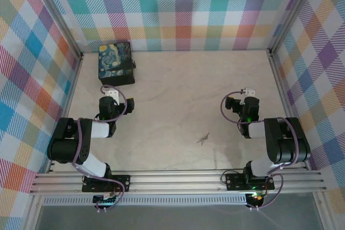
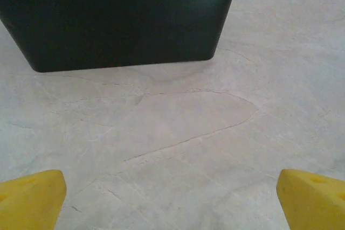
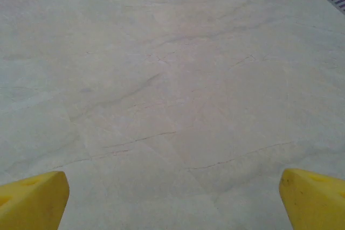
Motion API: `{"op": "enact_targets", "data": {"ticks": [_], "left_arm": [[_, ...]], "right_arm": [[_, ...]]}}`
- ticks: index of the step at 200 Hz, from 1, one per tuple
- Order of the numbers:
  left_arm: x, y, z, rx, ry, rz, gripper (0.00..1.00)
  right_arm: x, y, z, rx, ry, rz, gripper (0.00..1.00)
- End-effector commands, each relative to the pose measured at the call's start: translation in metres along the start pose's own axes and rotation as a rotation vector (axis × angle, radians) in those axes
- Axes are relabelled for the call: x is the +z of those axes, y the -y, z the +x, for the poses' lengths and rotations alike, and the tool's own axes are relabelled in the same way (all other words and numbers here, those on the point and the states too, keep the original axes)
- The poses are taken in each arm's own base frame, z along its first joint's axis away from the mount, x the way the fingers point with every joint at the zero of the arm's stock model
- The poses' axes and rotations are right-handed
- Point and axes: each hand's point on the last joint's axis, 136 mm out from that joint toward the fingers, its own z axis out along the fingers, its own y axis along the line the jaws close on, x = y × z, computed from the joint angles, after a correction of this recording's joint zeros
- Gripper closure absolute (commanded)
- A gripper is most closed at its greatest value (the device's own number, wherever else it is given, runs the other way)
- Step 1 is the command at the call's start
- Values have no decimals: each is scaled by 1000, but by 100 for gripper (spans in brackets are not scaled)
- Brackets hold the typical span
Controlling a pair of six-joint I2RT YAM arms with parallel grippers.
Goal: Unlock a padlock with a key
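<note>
Left pincer (image 2: 172, 203) and right pincer (image 3: 172, 203) both gape empty — the right one should back up leftward to the key (image 1: 203, 140), pinching it low off the desk (image 1: 178, 90)

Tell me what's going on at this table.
Nothing is being handled yet. The left gripper is open and holds nothing, facing the black box. The right gripper is open too, pointed at the table. The key lies loose on the table between them, untouched.
</note>
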Motion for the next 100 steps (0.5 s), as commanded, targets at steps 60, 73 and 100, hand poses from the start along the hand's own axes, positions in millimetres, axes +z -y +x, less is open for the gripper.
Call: {"op": "enact_targets", "data": {"ticks": [60, 73, 100], "left_arm": [[2, 2, -11, 11, 32, 2, 0], [2, 1, -11, 11, 31, 2, 0], [2, 2, -11, 11, 32, 4, 0]], "right_arm": [[1, 0, -21, 7, 63, 0, 0], [1, 0, -21, 7, 64, 0, 1], [1, 0, -21, 8, 63, 1, 0]]}}
